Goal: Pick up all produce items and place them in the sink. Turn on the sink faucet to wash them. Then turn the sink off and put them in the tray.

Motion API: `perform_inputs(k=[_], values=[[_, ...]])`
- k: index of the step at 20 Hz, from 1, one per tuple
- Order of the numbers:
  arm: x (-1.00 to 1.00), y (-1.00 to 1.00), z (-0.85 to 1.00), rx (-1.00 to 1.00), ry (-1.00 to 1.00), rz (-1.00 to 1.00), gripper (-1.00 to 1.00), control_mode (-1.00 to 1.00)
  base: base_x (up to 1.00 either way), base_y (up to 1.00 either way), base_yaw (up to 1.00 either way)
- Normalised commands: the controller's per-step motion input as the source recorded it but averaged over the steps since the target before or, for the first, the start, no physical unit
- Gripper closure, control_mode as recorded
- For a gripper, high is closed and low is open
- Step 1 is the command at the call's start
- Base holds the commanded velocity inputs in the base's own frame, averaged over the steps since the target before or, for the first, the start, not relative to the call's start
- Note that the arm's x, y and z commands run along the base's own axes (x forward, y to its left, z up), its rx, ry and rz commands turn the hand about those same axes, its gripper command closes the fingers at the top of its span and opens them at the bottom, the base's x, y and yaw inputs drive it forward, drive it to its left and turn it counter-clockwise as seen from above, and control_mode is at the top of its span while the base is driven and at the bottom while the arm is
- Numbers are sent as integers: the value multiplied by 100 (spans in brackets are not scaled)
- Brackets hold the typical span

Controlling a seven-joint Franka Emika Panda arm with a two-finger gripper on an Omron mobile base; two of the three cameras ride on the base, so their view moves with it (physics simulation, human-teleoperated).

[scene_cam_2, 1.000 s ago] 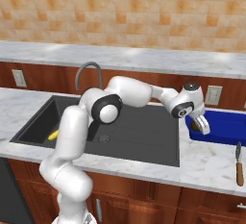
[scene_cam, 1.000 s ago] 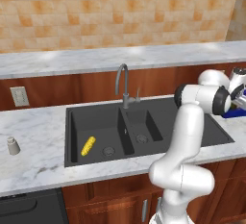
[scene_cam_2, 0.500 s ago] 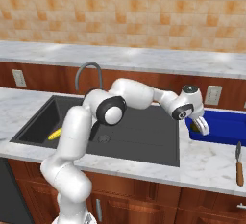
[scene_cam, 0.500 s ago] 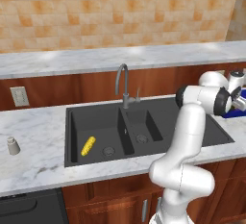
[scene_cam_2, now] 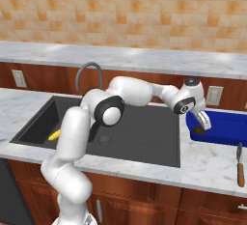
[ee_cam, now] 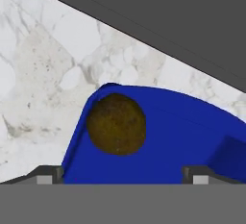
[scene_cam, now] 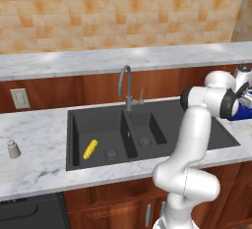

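With the fruit lying loose in the tray under the wide-open, empty gripper, 1 item's done; next: fetch corn from left basin.

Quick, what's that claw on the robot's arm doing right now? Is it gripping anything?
Gripper: open, holding nothing; the round olive-brown fruit lies free in the deep-blue rectangular tray.

Glossy white rounded arm, dark round joint caps, grey gripper
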Motion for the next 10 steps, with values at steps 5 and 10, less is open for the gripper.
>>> perform_inputs(k=[5,10], values=[[-85,87,79,0,-1,14,-100,-100,0,0,0],[-90,100,28,0,3,19,-100,-100,0,0,0]])
